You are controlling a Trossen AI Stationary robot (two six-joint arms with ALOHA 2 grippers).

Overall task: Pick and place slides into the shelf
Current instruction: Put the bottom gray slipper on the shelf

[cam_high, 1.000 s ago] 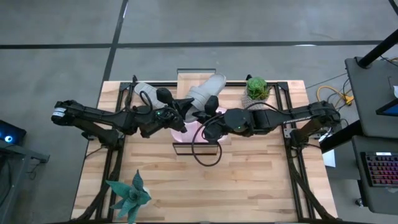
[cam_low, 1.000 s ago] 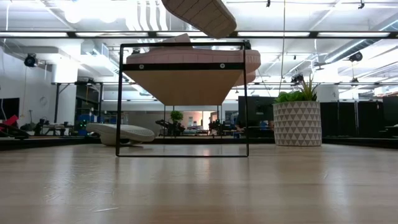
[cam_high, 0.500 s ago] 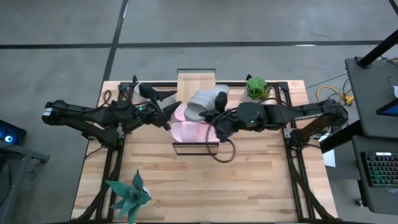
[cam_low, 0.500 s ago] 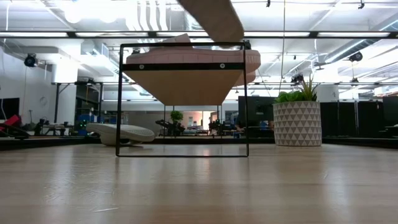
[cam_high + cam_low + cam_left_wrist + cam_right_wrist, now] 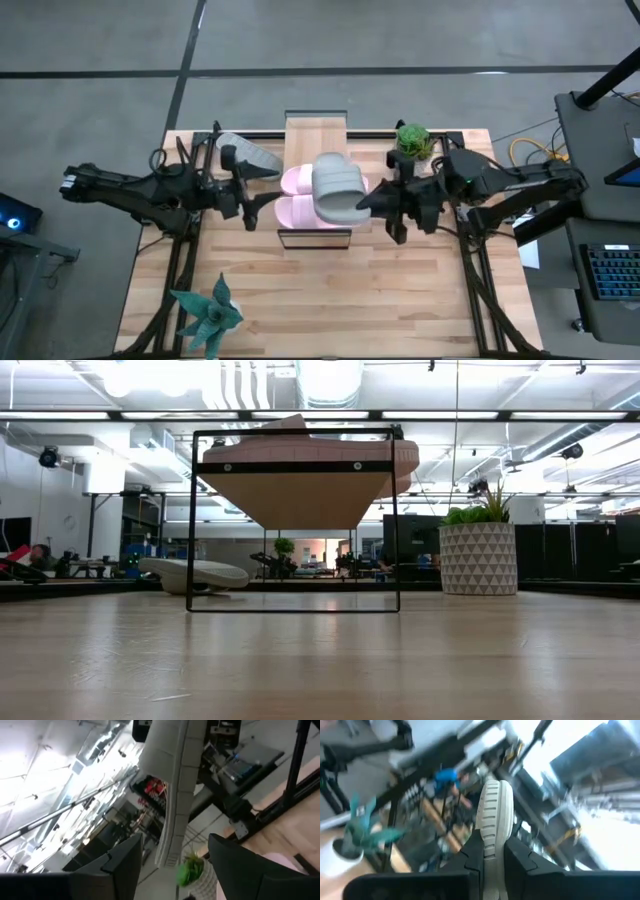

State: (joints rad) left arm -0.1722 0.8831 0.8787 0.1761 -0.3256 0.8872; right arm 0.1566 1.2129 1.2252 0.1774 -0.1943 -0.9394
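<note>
The step in hand looks like the carrying of the third slide to the shelf (image 5: 316, 128); the right gripper (image 5: 372, 200) holds a grey slide (image 5: 336, 189) by its edge above the shelf, its fingers (image 5: 522, 865) pinching the ribbed sole between them, as the right wrist view shows; the slide hangs in the air over the two pink slides (image 5: 298, 196), which already lie side by side on the light wood plank; the next move, I judge, calls for turning it in the air and bringing the left gripper to it.

The left gripper (image 5: 243, 190) waits just left of the shelf, its fingers (image 5: 120, 865) spread and bare; the second grey slide (image 5: 246, 154) lies on the worktop (image 5: 320, 290) at the far left, beside the shelf.

The slides look rubbery and matt, each with one wide rounded strap and a grooved sole; the shelf is a thin black metal frame under pale plank; the worktop is banded light wood.
</note>
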